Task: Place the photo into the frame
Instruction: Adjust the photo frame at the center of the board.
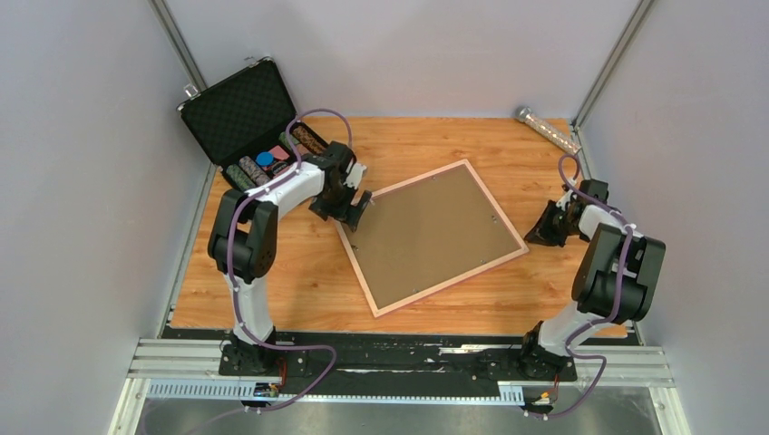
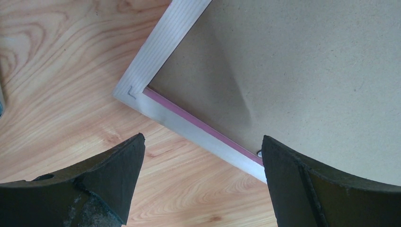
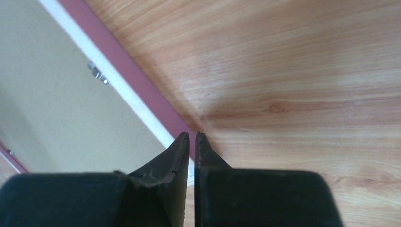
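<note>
The frame [image 1: 358, 269] lies face down and askew in the middle of the table, with the plain brown backing board [image 1: 431, 237] filling it. The photo is not in view. My left gripper [image 1: 355, 214] is open and empty just above the frame's left corner. In the left wrist view the gripper [image 2: 202, 137] straddles the light wood rail [image 2: 156, 52] and a pink strip beside the board [image 2: 307, 71]. My right gripper [image 1: 537, 234] is shut and empty by the frame's right corner. In the right wrist view the gripper [image 3: 192, 134] sits over the pink rail [image 3: 118, 61].
An open black foam-lined case [image 1: 238, 113] with several small items stands at the back left, close behind my left arm. A shiny tube [image 1: 547, 129] lies at the back right corner. A metal tab [image 3: 97, 73] shows on the board's edge.
</note>
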